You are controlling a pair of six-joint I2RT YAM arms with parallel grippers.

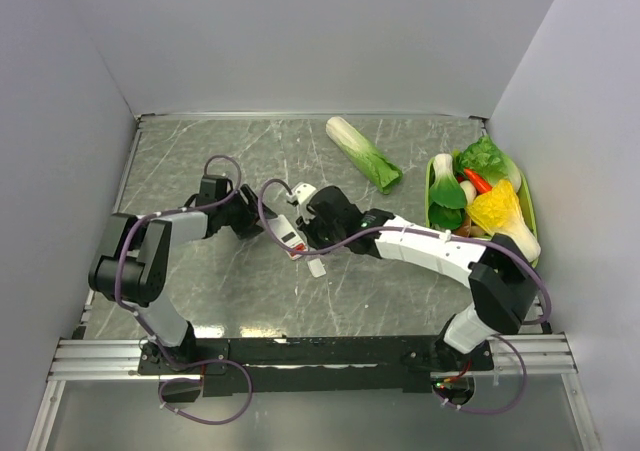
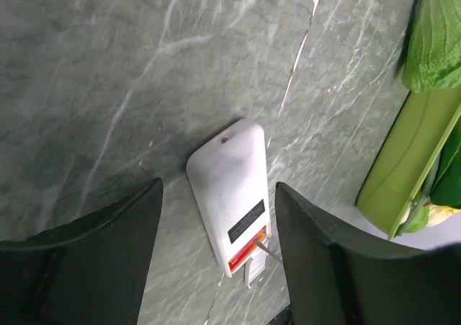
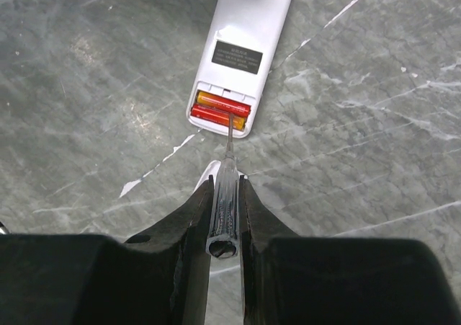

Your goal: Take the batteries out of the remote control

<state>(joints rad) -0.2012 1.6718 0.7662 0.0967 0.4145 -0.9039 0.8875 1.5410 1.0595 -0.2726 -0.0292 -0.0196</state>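
We see the small flat white plastic remote control point(image 3: 245, 44) lying back-up on the grey-green marbled desk point(image 3: 86, 87), its battery bay uncovered at the end nearer the right arm, with the two thin red batteries point(image 3: 221, 109) side by side inside it. Our right gripper point(image 3: 225, 188) is clamped around a slim clear-handled tool point(image 3: 225, 217) (a small screwdriver, by the look of it) whose metal tip rests against the batteries. Our left gripper point(image 2: 217, 192) is spread wide with nothing in it, one dark finger on each side of the remote control and neither touching it.
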